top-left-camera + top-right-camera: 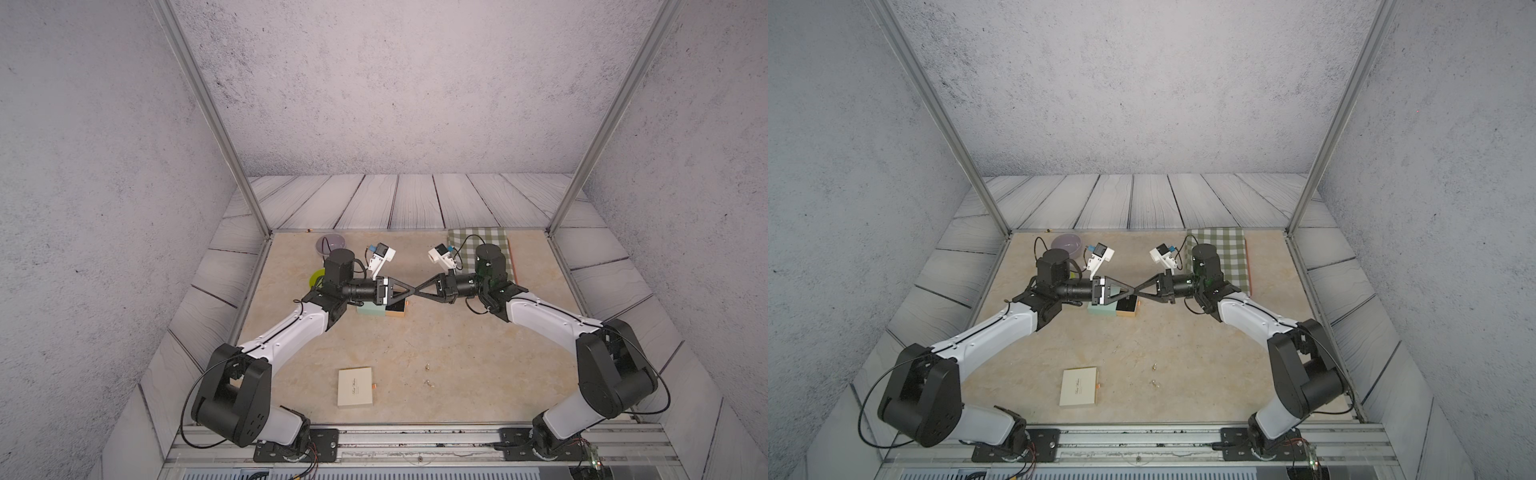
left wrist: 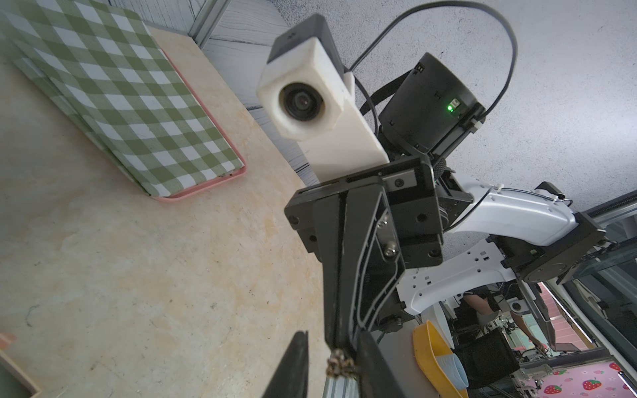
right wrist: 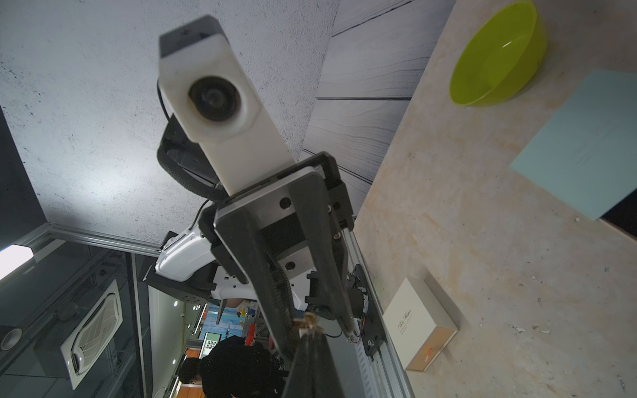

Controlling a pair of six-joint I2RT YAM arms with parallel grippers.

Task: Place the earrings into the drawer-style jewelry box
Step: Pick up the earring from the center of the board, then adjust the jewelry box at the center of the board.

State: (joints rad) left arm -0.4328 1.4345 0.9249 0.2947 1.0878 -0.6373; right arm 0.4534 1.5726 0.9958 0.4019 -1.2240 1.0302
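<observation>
Both grippers meet tip to tip above the middle of the table. My right gripper (image 1: 420,290) (image 3: 311,336) is shut on one small gold earring (image 2: 341,365) (image 3: 306,322). My left gripper (image 1: 413,291) (image 2: 335,348) is open, its fingers (image 2: 293,365) straddling that earring; one finger touches it and a gap shows on the other side. Two more earrings (image 1: 427,366) (image 1: 430,384) lie on the table near the front. The mint drawer-style jewelry box (image 1: 371,309) sits under the left gripper, its dark drawer (image 1: 397,309) pulled out.
A closed cream box (image 1: 355,387) with an orange tab lies near the front. A lime bowl (image 3: 499,55) and a purple bowl (image 1: 331,243) stand at the back left. A green checked cloth (image 1: 478,239) covers a pink tray at the back right.
</observation>
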